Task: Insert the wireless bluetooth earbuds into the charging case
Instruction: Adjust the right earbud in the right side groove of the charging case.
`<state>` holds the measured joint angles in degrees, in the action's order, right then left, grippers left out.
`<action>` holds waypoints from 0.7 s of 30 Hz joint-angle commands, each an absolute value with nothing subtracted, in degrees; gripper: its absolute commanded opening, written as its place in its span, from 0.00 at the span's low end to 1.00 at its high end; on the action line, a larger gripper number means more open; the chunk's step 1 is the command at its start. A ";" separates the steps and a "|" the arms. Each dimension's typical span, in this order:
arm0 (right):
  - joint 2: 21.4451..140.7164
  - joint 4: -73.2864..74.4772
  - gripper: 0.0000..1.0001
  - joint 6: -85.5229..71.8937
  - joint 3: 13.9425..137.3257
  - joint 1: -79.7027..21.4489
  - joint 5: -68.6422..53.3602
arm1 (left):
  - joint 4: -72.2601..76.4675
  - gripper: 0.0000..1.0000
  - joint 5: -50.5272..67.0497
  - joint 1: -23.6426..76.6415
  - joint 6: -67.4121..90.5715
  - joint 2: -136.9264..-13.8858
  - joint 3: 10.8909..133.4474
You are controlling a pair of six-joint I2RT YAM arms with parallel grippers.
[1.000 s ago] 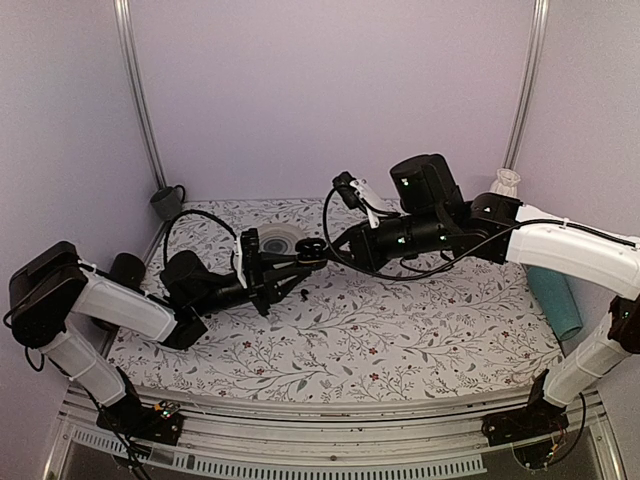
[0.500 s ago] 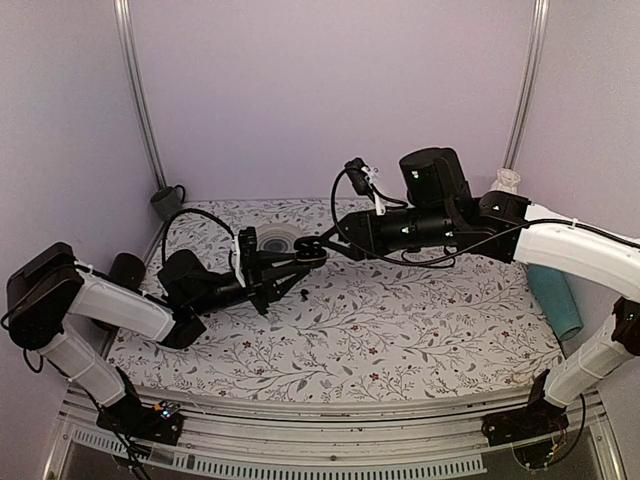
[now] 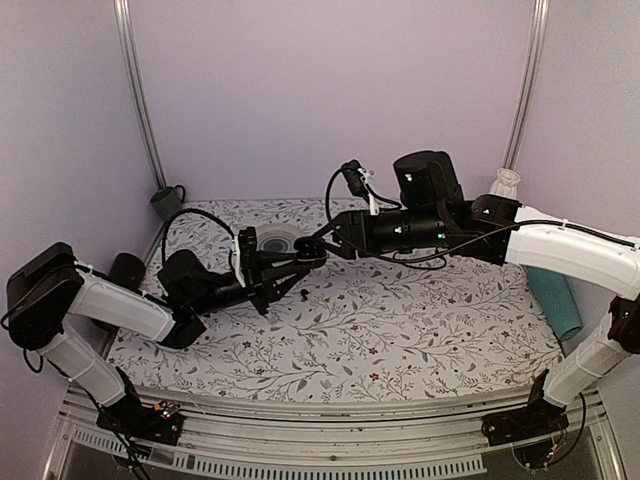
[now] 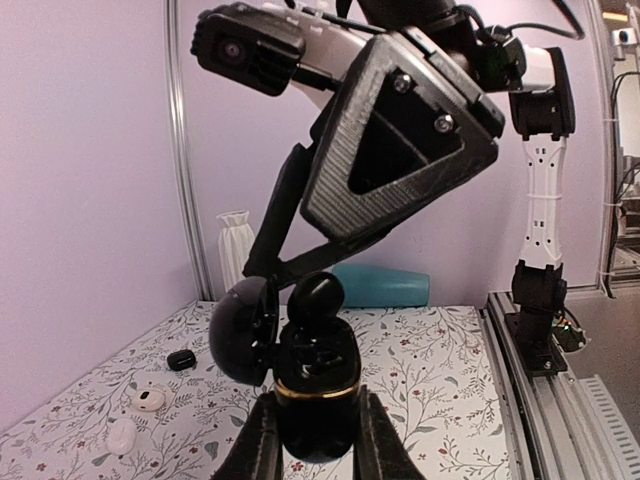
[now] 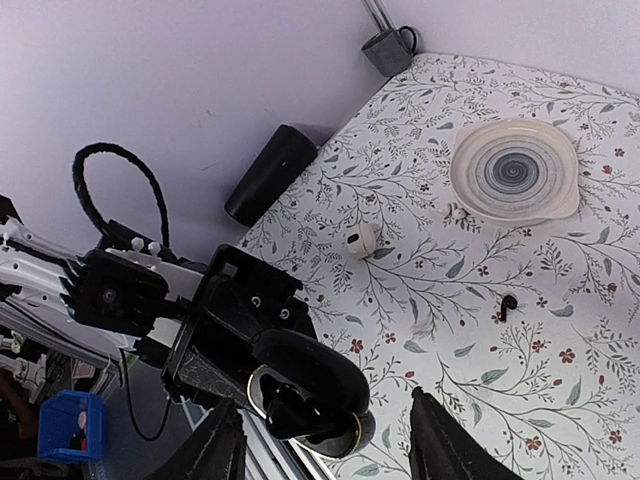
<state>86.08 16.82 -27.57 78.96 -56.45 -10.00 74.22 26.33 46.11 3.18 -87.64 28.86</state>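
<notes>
The left gripper (image 4: 312, 445) is clamped on the open case (image 4: 316, 395), with an earbud (image 4: 316, 293) poking up just beyond its fingertips. The right gripper (image 5: 325, 420), fingers apart, hovers close above.

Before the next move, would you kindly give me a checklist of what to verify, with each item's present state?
1. Left end effector grips the charging case: ok, shut on its lower body.
2. Lid open: ok, swung aside.
3. Earbud at the case's opening fully seated: cannot tell; it sits high.
4. Right end effector open: ok, fingers spread above the case.
5. Second earbud located: cannot tell; a small dark piece lies on the table.
</notes>
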 commanded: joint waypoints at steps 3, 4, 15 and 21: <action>86.32 13.75 0.56 -31.72 75.56 -54.72 -10.41 | 74.44 0.00 26.38 46.00 2.46 -85.53 28.76; 86.41 13.69 0.56 -32.47 75.19 -54.55 -10.71 | 74.51 0.00 26.37 45.98 2.46 -85.40 28.74; 85.91 14.39 0.56 -33.23 73.87 -54.20 -11.40 | 74.76 0.00 26.24 46.00 2.46 -85.10 28.74; 86.01 12.78 0.56 -32.39 73.91 -54.30 -14.75 | 74.79 0.00 26.11 46.09 2.55 -85.36 29.00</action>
